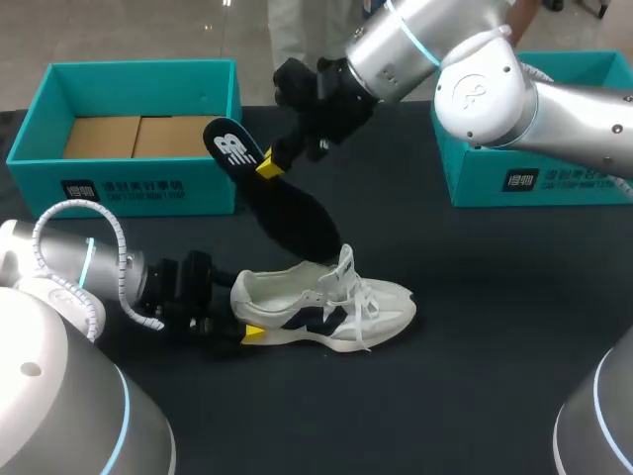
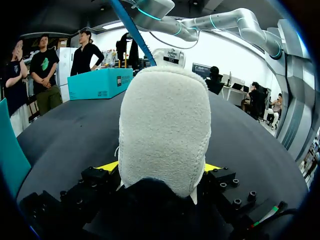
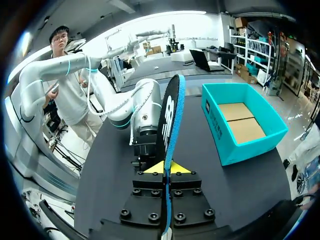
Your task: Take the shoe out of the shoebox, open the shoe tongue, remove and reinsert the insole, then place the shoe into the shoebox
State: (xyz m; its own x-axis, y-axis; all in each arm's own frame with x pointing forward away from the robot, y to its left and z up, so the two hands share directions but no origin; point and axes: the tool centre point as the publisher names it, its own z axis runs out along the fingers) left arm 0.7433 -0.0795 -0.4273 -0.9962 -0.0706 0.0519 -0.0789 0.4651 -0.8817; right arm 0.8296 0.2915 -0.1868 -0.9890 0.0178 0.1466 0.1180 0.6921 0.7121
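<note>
My right tool (image 1: 269, 166) pinches the insole (image 1: 285, 206), slanting toe-down toward the shoe (image 1: 331, 302) below (left tool (image 1: 240, 315) clamps its heel).

1. The shoe (image 1: 326, 307), heel between the left gripper's (image 2: 160, 169) jaws, is showing off-white with a navy side marking and white laces. Seen from the left wrist, its heel is looking cream and fleecy.
2. The insole (image 1: 272, 193), between the right gripper's (image 3: 167, 167) jaws, is showing black with a white mark. Seen from the right wrist, it is showing a blue edge.
3. Both grippers are showing bright yellow tips on black bodies.
4. The box (image 1: 138, 183) and the other box (image 1: 514, 178) are showing teal walls with black labels in white print. The box is also showing a brown cardboard floor.
5. The table (image 1: 475, 327) is showing plain black.
6. The left arm (image 1: 79, 267) and right arm (image 1: 495, 89) are showing silver with cyan rings.
</note>
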